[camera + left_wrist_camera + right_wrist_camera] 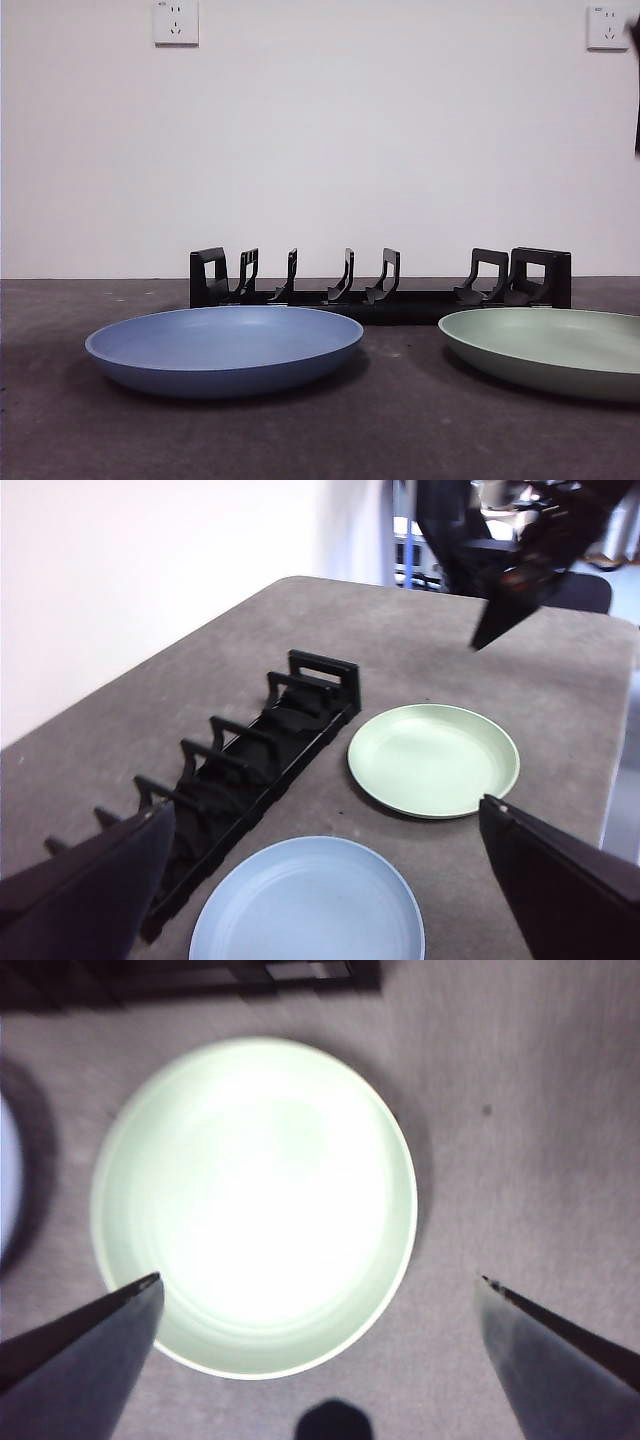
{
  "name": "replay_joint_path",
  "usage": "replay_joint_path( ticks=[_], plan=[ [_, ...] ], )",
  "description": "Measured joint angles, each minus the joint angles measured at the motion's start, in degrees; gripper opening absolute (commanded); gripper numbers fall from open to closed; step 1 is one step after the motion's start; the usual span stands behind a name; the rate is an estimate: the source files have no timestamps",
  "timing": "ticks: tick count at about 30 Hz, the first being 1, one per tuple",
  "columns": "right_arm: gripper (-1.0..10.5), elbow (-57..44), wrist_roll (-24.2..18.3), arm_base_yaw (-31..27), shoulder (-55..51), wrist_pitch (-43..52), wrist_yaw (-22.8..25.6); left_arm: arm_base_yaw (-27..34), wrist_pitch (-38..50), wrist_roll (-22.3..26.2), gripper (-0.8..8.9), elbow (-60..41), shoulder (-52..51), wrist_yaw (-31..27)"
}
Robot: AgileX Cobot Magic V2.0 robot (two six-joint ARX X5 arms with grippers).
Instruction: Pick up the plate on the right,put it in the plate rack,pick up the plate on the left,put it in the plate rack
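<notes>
You have a grey table [400,430] carrying everything. On it, the blue plate [224,348] lies flat on the left and the pale green plate [548,348] lies flat on the right, well apart from each other. Just behind both plates stands the black plate rack [380,280], running lengthwise along the wall side, its prong slots holding nothing.

Your right gripper [318,1290] hangs above the green plate with its jaws spread wide, not touching it; the plate sits between the two jaw tips in the right wrist view. Your left gripper [325,815] waits high over the table, jaws also wide apart, holding nothing. Two wall sockets [176,22] show on the white wall.
</notes>
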Motion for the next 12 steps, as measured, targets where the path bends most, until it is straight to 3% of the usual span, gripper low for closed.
replay_joint_path(
  ticks=[5, 12],
  plan=[
    [5.3, 0.0, 0.0, 0.0, 9.3, 1.1, 2.8, -3.7, 0.0, 4.0, 6.31, 0.0, 0.5, -1.2],
    [5.2, 0.0, 0.0, 0.0, 18.3, 3.0, 5.2, -10.7, 0.0, 9.7, 6.31, 0.0, 2.3, -11.5]
  ],
)
